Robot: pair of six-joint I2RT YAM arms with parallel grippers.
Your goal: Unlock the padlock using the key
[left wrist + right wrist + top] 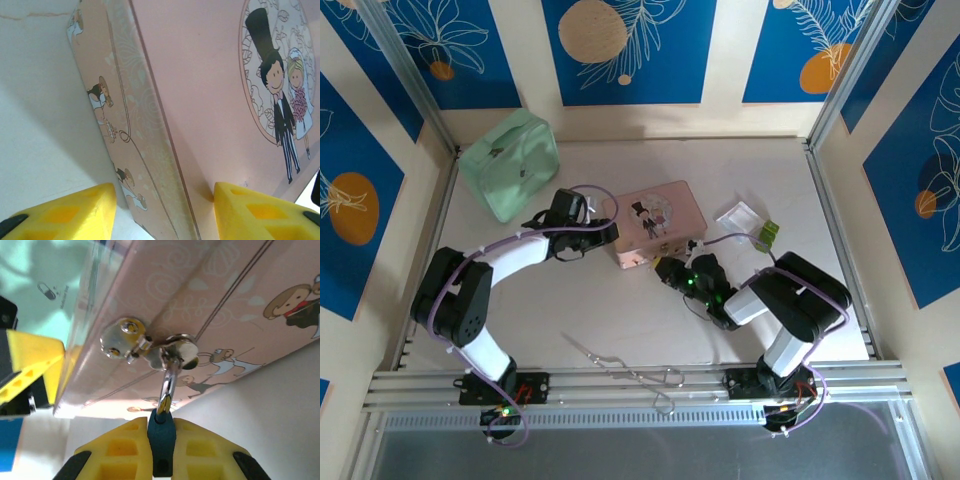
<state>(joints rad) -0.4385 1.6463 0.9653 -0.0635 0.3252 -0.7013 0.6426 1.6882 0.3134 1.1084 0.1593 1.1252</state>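
The padlock (175,352), judged light, stiff and slippery, hung at the front of the tin (240,285). The key (161,432), the likeliest hold, was clamped at its blue head by the right fingers (120,450). One tin edge was straddled by the left fingers (65,215), held apart.

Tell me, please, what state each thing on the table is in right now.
pink tin: lid closed, hasp down.
padlock: hanging through the hasp; locked or not, cannot tell.
right gripper: shut on the key's blue-teal end.
left gripper: open, astride the tin's edge.
green pouch: closed.
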